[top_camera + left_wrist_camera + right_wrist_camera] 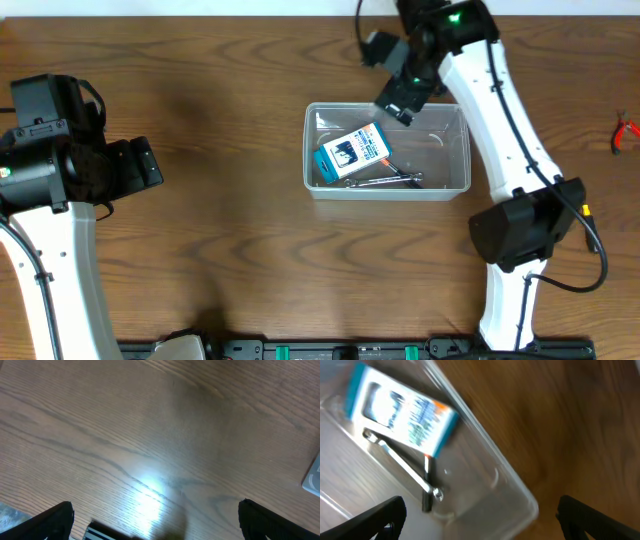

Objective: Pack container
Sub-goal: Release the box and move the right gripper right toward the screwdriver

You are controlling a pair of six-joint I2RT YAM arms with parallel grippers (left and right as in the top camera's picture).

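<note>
Right claw (487, 519) spread wide, empty, over container (467, 150) holding blue box (351, 152) and metal tools (385, 181); left claw (162, 522) wide too.

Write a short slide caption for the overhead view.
Right hand at the far rim of the bin; box and wrench inside.

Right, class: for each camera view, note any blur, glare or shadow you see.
Right wrist: motion blur smears the blue-and-white packet and the rim of the clear container. Left wrist: a bright glare patch on the wooden table. Overhead: right gripper motion-blurred, soft shadows on the table.
</note>
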